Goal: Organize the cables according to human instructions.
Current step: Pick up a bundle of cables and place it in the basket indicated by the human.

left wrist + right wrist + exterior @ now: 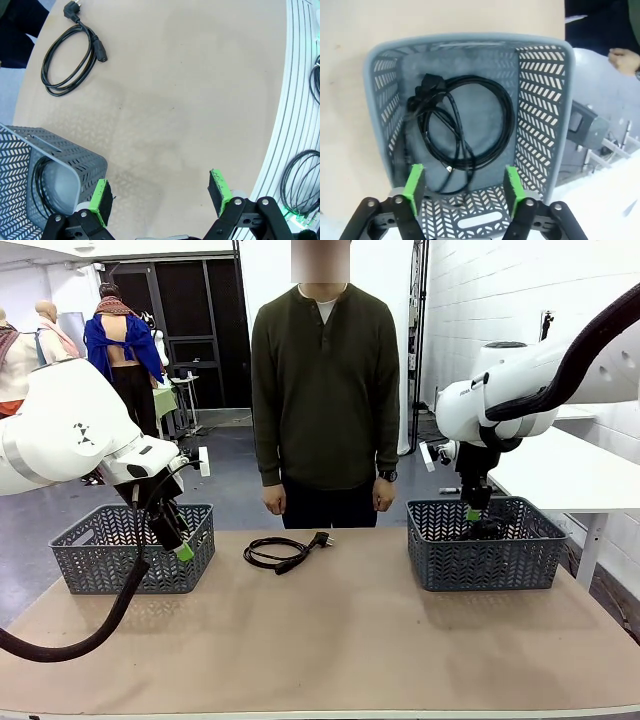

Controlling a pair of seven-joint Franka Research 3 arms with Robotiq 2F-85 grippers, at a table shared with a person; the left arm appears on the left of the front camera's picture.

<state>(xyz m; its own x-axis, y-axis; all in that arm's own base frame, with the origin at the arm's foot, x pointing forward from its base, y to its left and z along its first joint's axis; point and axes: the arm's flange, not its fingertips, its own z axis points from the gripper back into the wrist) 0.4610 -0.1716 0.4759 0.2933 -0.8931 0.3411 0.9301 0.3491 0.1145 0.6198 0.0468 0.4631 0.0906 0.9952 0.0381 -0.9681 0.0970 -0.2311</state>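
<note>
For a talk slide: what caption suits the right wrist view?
Right gripper, jaws open, over a grey basket with a coiled black cable lying inside.

Tan worktop (330, 640). Grey perforated left basket (95, 565) at left edge. Matching right basket (490, 565) at right edge, well apart. White side table (575, 475) behind right basket. Dark doors (195, 330) and white brick wall (480, 300) beyond.

The power cord (285, 563) is coloured black, the counter (330, 640) tan. The right basket (480, 562) is patterned in grey herringbone cut-outs. The black left claw (159, 189) is padded in green.
</note>
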